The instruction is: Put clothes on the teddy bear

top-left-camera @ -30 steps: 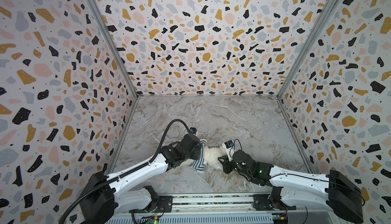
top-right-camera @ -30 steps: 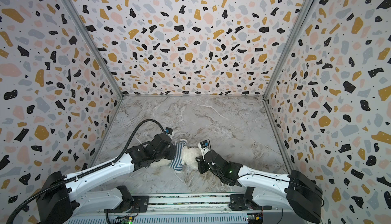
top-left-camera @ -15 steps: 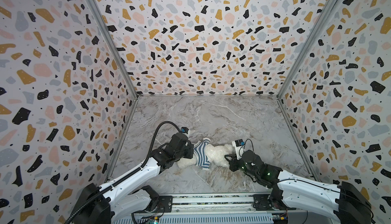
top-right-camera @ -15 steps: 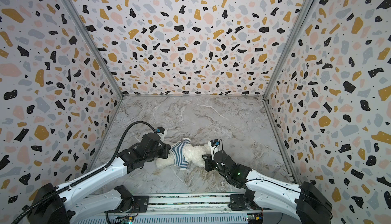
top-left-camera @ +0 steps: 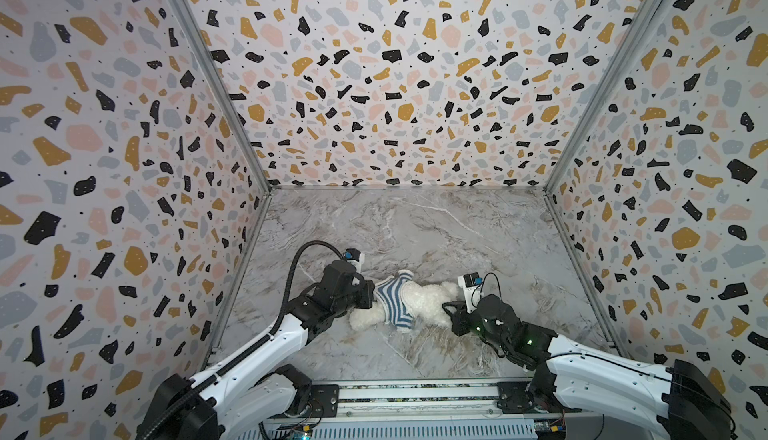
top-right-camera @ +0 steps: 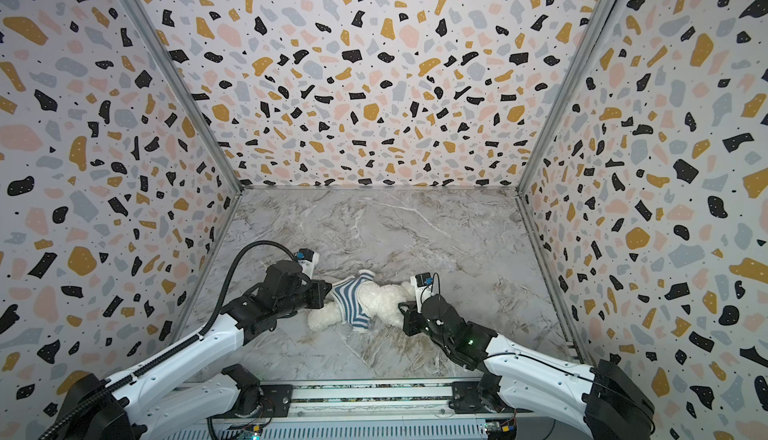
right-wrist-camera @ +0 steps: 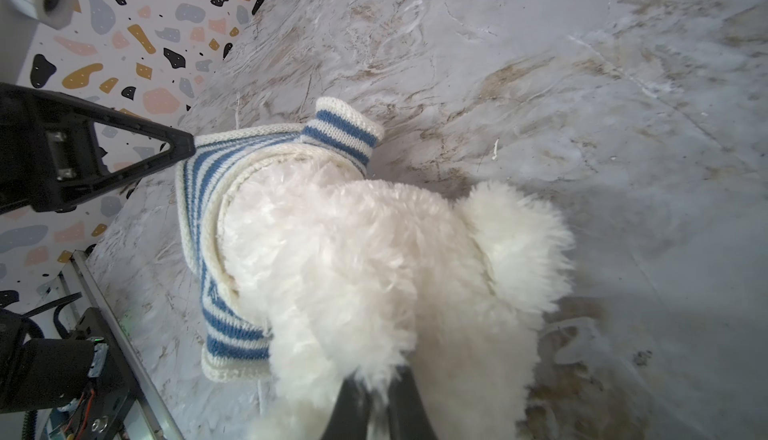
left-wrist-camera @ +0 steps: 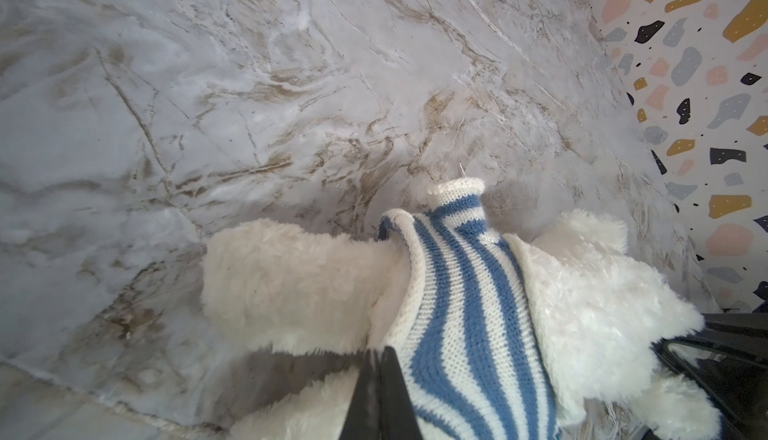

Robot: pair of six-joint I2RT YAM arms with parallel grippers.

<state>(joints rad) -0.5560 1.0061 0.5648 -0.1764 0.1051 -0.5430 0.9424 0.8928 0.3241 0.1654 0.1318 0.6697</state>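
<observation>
My teddy bear [top-left-camera: 428,298] lies near-centre on the tabletop [top-left-camera: 415,230], striped sweater [top-left-camera: 392,298] partly on. My left tool [top-left-camera: 371,296] pinches its hem and my right tool [right-wrist-camera: 380,375] grips the fur. Next I'd draw the hem leftward, then fill the seemingly empty far sleeve [top-left-camera: 405,274].

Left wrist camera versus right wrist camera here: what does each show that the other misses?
Only the left wrist view: a furry limb poking past the striped shirt's edge beside the left gripper. Only the right wrist view: the base rail. Both: the bear, the shirt around part of its body, an empty-looking sleeve, the marble table, the right gripper at the bear's fur, and the left gripper shut on the shirt.
</observation>
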